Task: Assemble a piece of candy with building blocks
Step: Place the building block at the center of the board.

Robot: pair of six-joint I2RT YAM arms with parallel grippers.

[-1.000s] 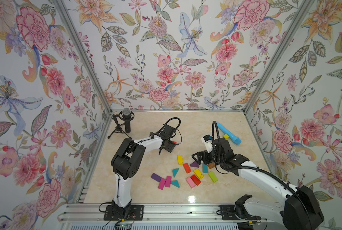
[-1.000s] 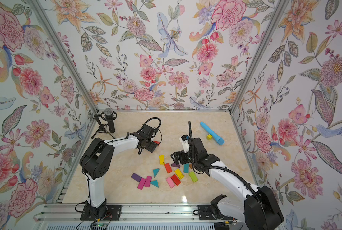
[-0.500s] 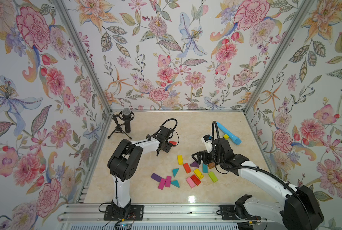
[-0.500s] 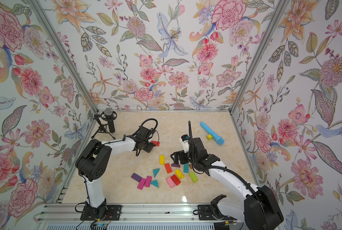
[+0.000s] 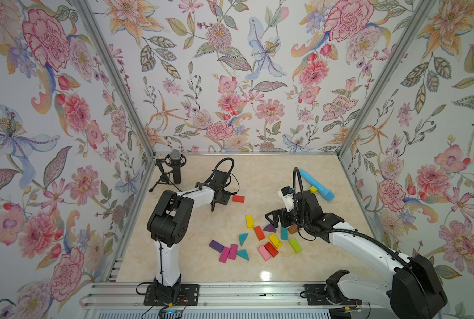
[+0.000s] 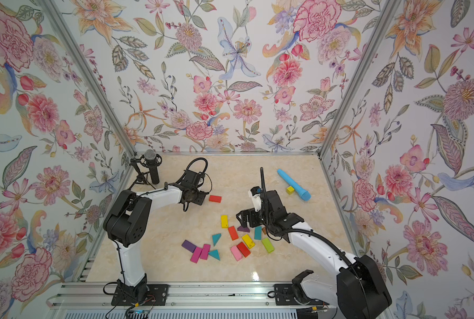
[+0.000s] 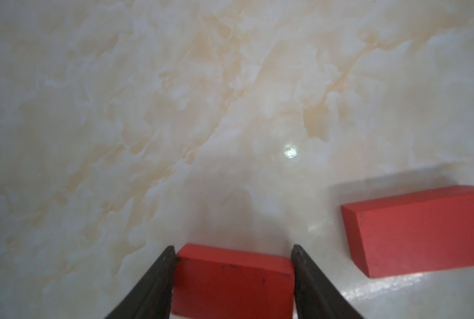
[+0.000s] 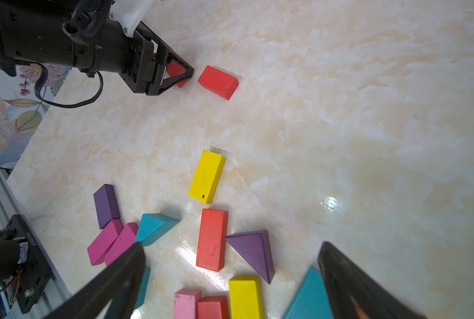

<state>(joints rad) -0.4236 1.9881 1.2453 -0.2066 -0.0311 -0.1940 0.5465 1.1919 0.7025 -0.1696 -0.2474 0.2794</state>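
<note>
– Marbled bench [image 5: 258, 176], left of middle: left gripper [image 7: 233, 248] pinches a red brick [image 7: 230, 284], twin [image 7: 423, 232] just beside.
– Lifting may nudge that twin. Right gripper [image 8: 231, 247] gapes over blocks [image 5: 269, 240] near the front edge.

- I count 4 red bricks [image 5: 238, 198], 2 yellow bricks [image 5: 249, 221], 2 magenta bricks [image 5: 224, 254]
- 3 teal pieces [image 5: 242, 238], 2 purple pieces [image 5: 216, 245]
- 1 pink brick [image 5: 264, 252], 1 green brick [image 5: 295, 244], 1 brown piece [image 5: 293, 229], 1 yellow cube [image 5: 313, 189]
- 1 blue tube [image 5: 316, 184], 1 mic [image 5: 176, 165]

Bright overhead light, glare on tabletop [image 5: 265, 275]
</note>
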